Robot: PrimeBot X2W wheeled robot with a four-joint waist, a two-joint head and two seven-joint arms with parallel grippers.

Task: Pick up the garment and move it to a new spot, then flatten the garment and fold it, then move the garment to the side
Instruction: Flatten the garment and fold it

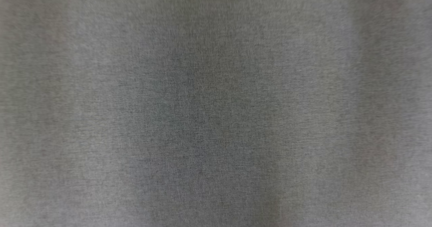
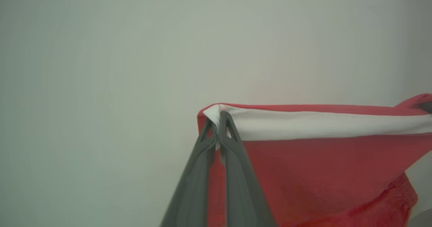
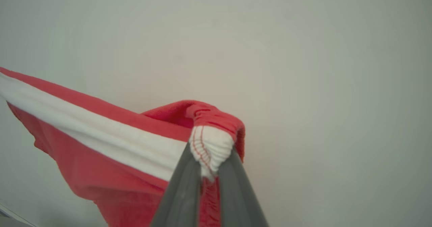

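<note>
The garment is red cloth with a broad white stripe, held up in the air between both grippers. In the left wrist view my left gripper is shut on one corner of it, at the end of the white stripe, and the cloth stretches away to the right. In the right wrist view my right gripper is shut on a bunched white hem with red stitching, and the garment hangs off to the left. The bare grey table top lies below the head camera.
Behind the garment in both wrist views is a plain pale wall. A dark edge shows at the lower left corner of the right wrist view.
</note>
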